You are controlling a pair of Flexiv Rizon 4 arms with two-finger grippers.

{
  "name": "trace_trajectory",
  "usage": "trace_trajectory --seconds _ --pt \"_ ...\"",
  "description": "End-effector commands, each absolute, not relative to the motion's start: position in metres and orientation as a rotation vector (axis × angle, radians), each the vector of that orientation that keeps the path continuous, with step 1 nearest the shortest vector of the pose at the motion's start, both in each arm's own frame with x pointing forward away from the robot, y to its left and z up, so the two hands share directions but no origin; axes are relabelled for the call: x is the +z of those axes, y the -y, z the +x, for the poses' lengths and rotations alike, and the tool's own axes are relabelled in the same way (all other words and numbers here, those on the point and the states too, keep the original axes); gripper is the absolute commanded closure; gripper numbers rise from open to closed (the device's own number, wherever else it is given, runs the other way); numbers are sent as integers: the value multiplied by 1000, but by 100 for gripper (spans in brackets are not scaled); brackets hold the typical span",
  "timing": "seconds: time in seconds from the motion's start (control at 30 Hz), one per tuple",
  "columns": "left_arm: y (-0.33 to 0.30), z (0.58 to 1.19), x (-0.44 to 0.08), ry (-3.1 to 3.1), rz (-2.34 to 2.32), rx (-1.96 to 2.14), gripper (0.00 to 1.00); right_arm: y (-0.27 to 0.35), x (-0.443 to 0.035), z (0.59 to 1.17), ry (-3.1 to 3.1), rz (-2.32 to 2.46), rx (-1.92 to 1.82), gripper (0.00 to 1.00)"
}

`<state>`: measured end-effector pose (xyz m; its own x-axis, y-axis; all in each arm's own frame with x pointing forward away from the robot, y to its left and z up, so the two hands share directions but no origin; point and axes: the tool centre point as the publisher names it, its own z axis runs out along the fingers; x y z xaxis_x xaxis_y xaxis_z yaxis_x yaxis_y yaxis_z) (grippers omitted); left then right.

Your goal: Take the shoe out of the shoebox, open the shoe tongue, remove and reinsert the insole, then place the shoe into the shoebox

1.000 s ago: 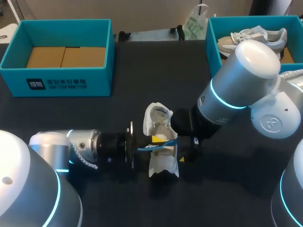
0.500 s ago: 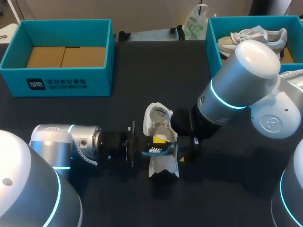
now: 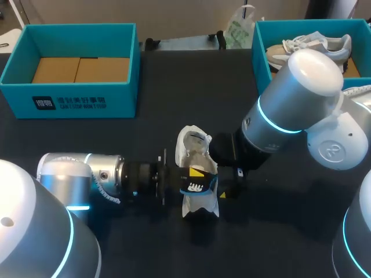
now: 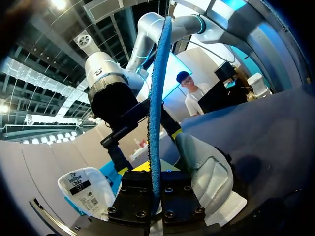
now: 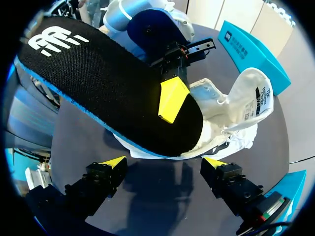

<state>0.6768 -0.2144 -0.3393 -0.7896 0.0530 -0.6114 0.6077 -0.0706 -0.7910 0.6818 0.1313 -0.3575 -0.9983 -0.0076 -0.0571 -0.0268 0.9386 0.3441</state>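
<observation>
Insole out of the shoe, pinched and held just above the opening
The left gripper (image 3: 195, 175) is closed on the black-topped, blue-bottomed foam insole (image 3: 198, 186), its yellow tips pressing the two faces near one end. I judge that this grip leaves the long free end easy to steer into the white mesh sneaker (image 3: 191, 145). The sneaker lies on the black table (image 3: 174, 87) directly under the insole, its tongue folded back so the mouth is clear. The right gripper (image 5: 163, 162) sits low beside the sneaker, fingers spread wide and holding nothing – the sneaker is just ahead of them, probably so they can steady it for reinsertion. The teal cardboard shoebox (image 3: 258, 55) at the far right, with another pale shoe inside, stands well apart
</observation>
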Motion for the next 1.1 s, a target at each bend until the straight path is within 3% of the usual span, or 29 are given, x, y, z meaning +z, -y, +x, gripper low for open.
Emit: trace_trajectory --seconds 0.03,1.1 --pt "215 675 -339 -1819 715 -1914 100 -131 -358 681 -3037 -27 542 0" --pt "215 686 -350 -1845 689 -1998 100 -131 -358 681 -3037 -27 542 0"
